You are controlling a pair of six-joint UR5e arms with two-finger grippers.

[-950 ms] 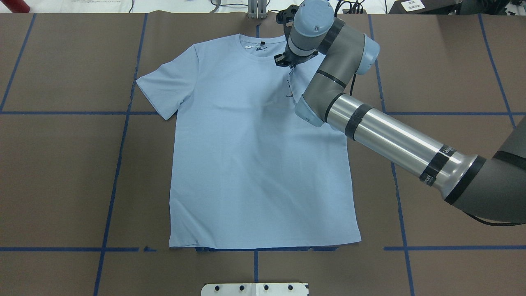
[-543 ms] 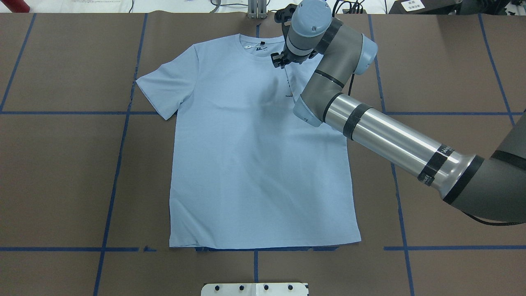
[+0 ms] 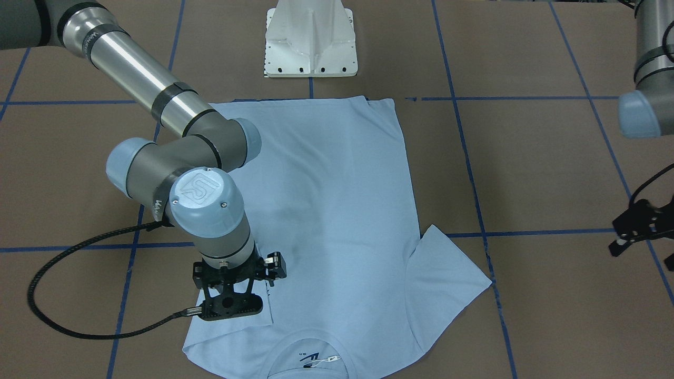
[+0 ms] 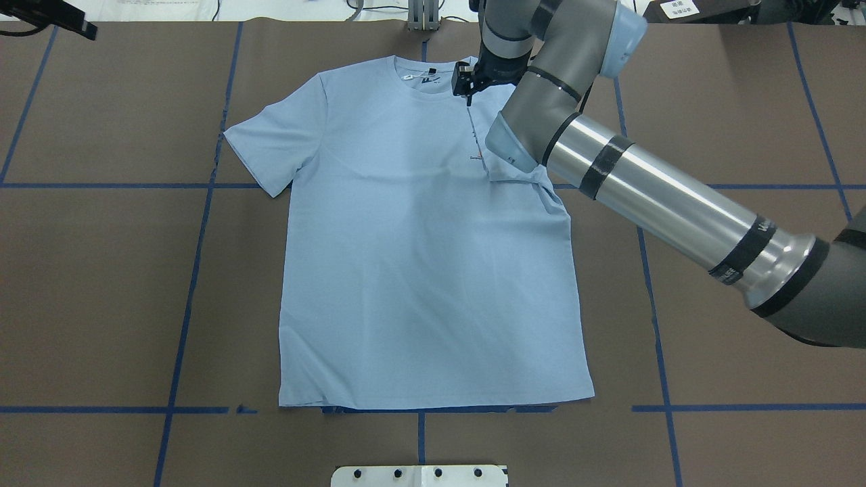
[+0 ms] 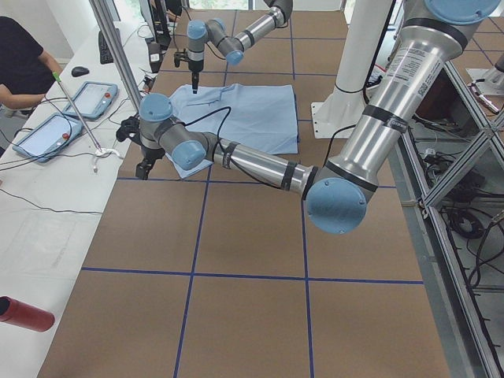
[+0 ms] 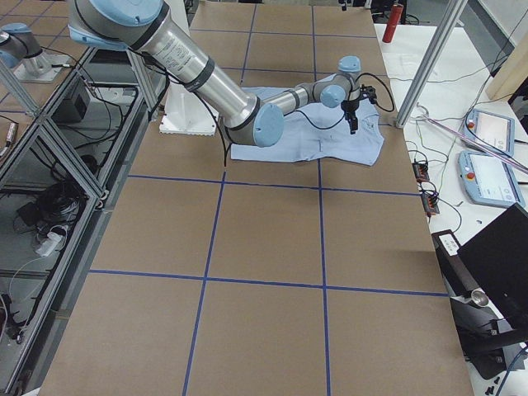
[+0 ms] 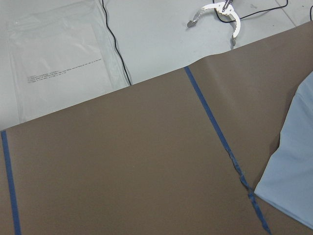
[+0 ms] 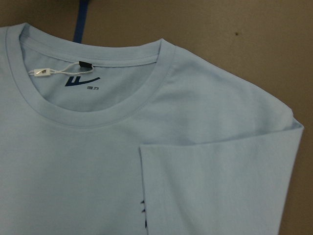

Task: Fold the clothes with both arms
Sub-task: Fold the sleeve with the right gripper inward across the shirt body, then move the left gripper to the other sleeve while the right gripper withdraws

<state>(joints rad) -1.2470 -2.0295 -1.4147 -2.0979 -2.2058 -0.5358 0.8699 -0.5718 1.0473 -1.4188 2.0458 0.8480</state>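
Note:
The pale blue T-shirt [image 4: 419, 257] lies flat on the brown table, collar [image 8: 93, 117] at the far edge with its tag [image 8: 41, 72] showing. One sleeve [image 8: 220, 186] is folded inward and rests flat over the chest. My right gripper [image 4: 467, 91] hovers just above that sleeve's edge beside the collar, open and holding nothing; from across the table the right gripper [image 3: 231, 310] also hangs over the fold. The other sleeve [image 4: 270, 145] is spread out. My left gripper [image 4: 51, 19] is at the far left corner, off the shirt, its fingers apart and empty.
The white pedestal base [image 3: 310, 42] stands at the near edge behind the hem. Blue tape lines [image 4: 196, 270] cross the table. A clear plastic bag [image 7: 58, 63] lies past the far edge. A person [image 5: 20, 63] sits at the side bench with tablets [image 5: 87, 98].
My right gripper let go of the sleeve and rose toward the far edge; the sleeve now lies flat. The left gripper has come into the overhead view at the top left.

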